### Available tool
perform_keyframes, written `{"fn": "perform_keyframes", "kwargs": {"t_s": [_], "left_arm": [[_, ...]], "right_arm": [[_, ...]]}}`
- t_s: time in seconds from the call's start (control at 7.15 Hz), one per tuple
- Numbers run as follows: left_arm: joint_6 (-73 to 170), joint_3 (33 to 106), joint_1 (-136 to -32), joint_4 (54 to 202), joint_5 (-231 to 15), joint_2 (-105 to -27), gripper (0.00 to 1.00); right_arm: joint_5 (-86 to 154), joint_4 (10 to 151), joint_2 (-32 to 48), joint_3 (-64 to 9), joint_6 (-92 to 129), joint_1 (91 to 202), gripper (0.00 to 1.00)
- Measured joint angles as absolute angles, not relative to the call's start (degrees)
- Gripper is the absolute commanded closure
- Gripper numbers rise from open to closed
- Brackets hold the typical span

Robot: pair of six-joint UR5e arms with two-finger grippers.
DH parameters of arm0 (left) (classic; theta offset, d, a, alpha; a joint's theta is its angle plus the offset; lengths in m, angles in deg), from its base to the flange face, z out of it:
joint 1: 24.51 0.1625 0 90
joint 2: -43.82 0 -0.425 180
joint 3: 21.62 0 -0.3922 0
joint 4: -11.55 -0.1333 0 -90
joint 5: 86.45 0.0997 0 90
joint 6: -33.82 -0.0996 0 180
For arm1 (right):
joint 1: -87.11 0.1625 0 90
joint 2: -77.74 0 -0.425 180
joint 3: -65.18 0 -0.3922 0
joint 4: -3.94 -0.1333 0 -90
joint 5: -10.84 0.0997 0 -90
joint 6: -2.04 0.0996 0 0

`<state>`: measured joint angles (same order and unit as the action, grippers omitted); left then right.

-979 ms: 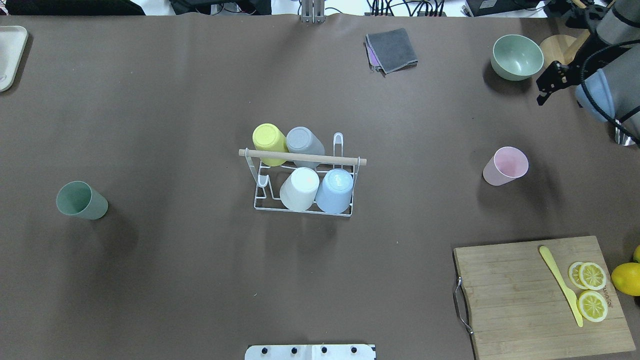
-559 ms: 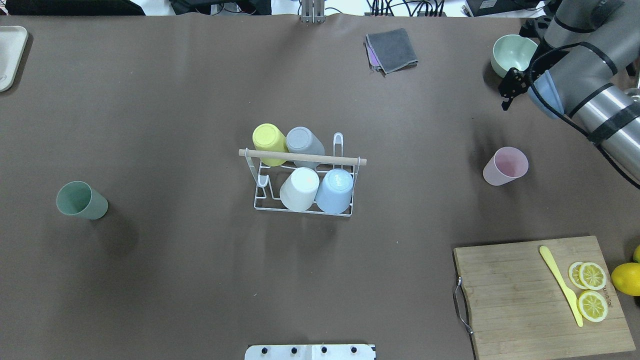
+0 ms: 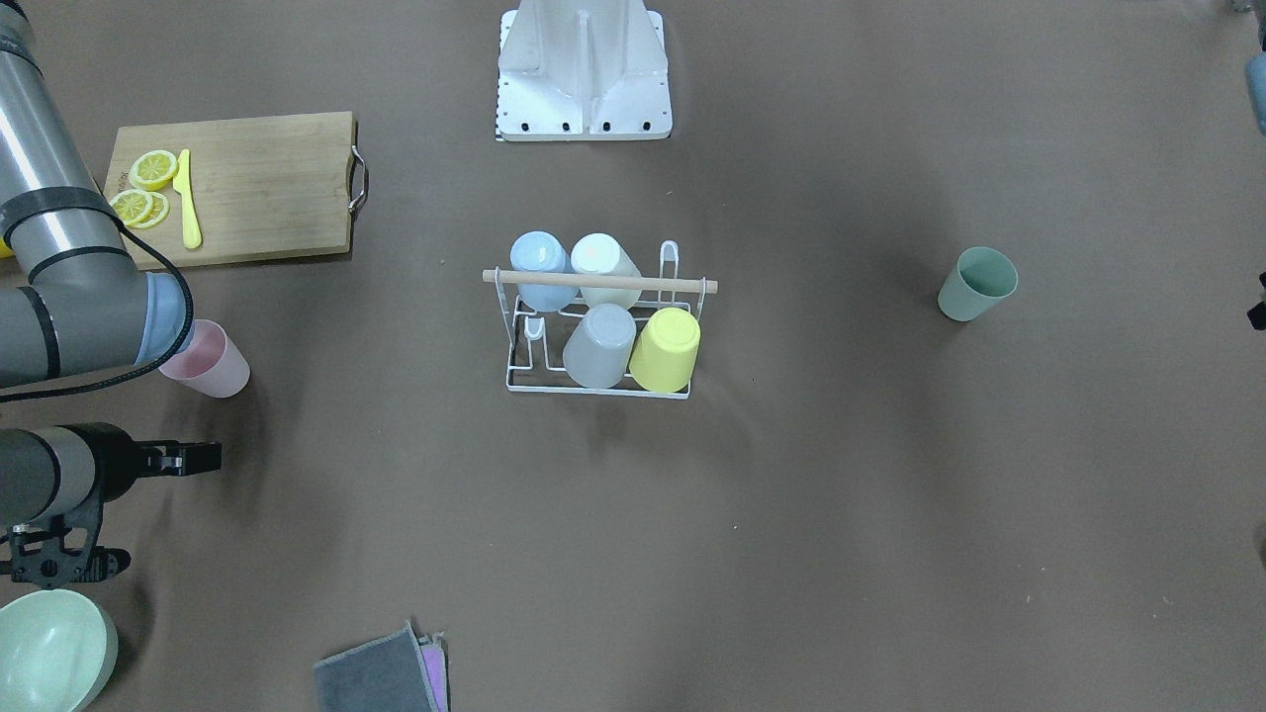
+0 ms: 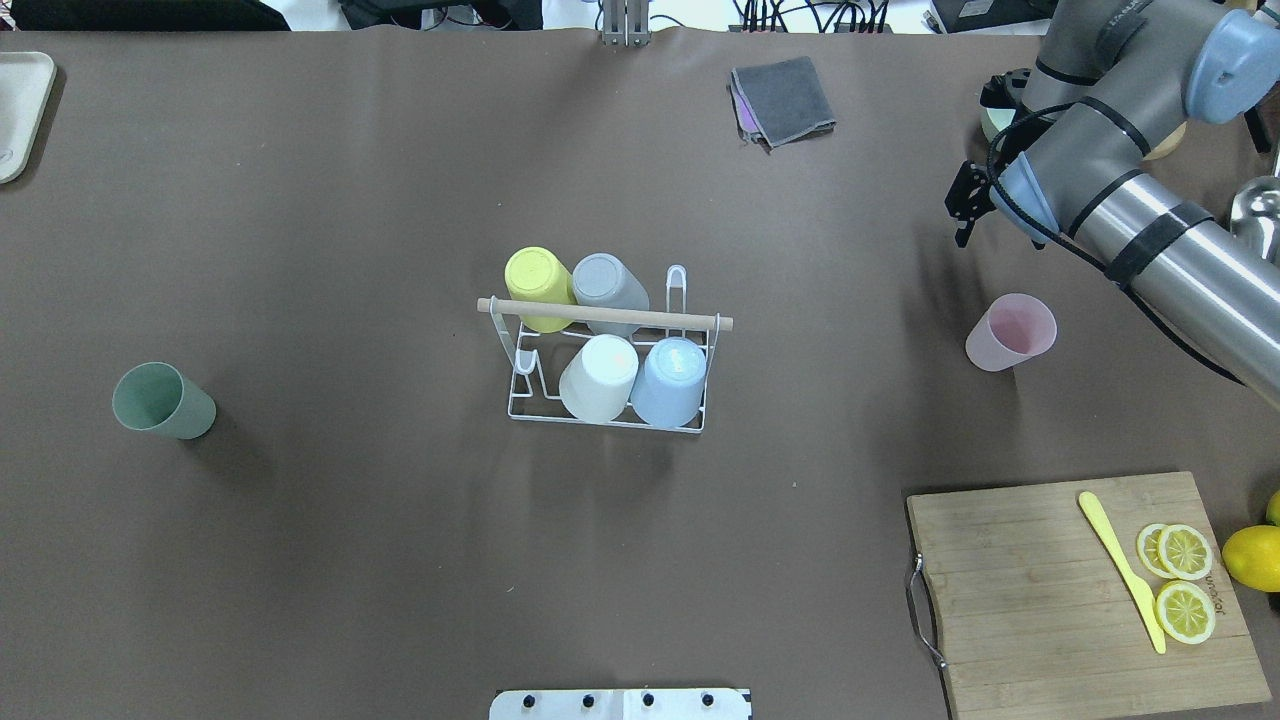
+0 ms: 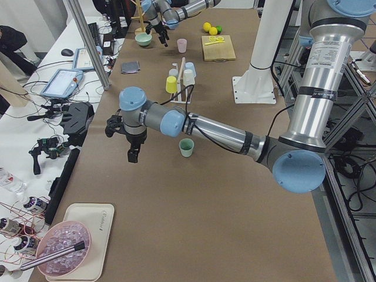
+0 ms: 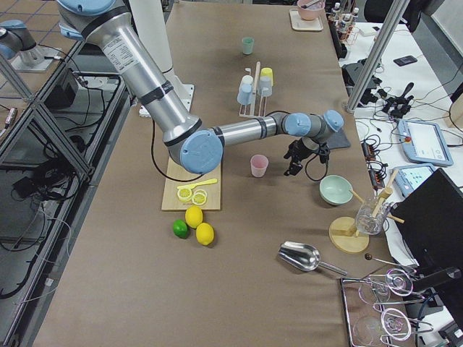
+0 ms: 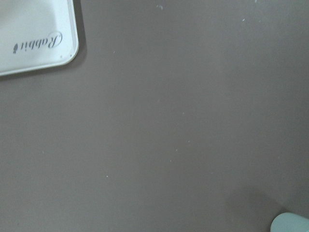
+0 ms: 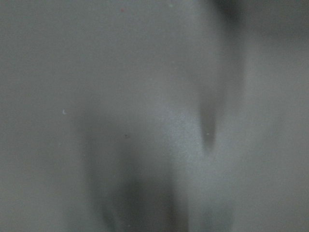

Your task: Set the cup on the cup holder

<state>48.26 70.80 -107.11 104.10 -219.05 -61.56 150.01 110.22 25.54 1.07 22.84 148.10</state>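
The white wire cup holder (image 4: pixel 523 400) with its wooden rod (image 4: pixel 605 315) stands mid-table and holds yellow, grey, white and blue cups upside down. It also shows in the front-facing view (image 3: pixel 521 381). A pink cup (image 4: pixel 1012 332) stands upright to its right. A green cup (image 4: pixel 163 400) stands upright far to its left. My right gripper (image 4: pixel 962 225) hangs above the table just beyond the pink cup, apart from it; I cannot tell whether it is open or shut. My left gripper (image 5: pixel 131 155) hovers beyond the green cup (image 5: pixel 186 147); I cannot tell its state.
A cutting board (image 4: pixel 1060 590) with lemon slices and a yellow knife lies at the near right, with a lemon (image 4: pixel 1252 557) beside it. A grey cloth (image 4: pixel 785 98) lies at the far edge. A pale green bowl (image 3: pixel 49 648) sits behind the right arm. A white tray (image 4: pixel 15 110) is far left.
My right arm has swung in from the right edge toward the table's middle, bringing the gripper leftward past the bowl to just beyond the pink cup. The cups and holder have not moved.
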Motion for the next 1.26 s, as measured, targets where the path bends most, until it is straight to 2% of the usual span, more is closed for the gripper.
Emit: {"fn": "perform_keyframes", "kwargs": {"t_s": [0.28, 0.42, 0.84, 1.26], "left_arm": [[52.0, 57.9, -106.8, 98.2, -216.4, -75.0, 0.03], [52.2, 54.6, -106.1, 92.5, -216.0, -79.0, 0.03], [48.4, 51.9, -101.5, 74.7, -216.2, -81.8, 0.03], [45.2, 51.8, -97.5, 65.0, -219.8, -81.9, 0.03]], "right_arm": [[150.9, 118.0, 26.5, 2.0, 14.4, 147.1, 0.0], [151.0, 122.4, 26.5, 2.3, 8.0, 146.9, 0.01], [153.5, 126.9, 26.6, 4.2, 1.5, 146.0, 0.02], [154.7, 127.2, 26.7, 6.2, 1.2, 144.5, 0.03]]}}
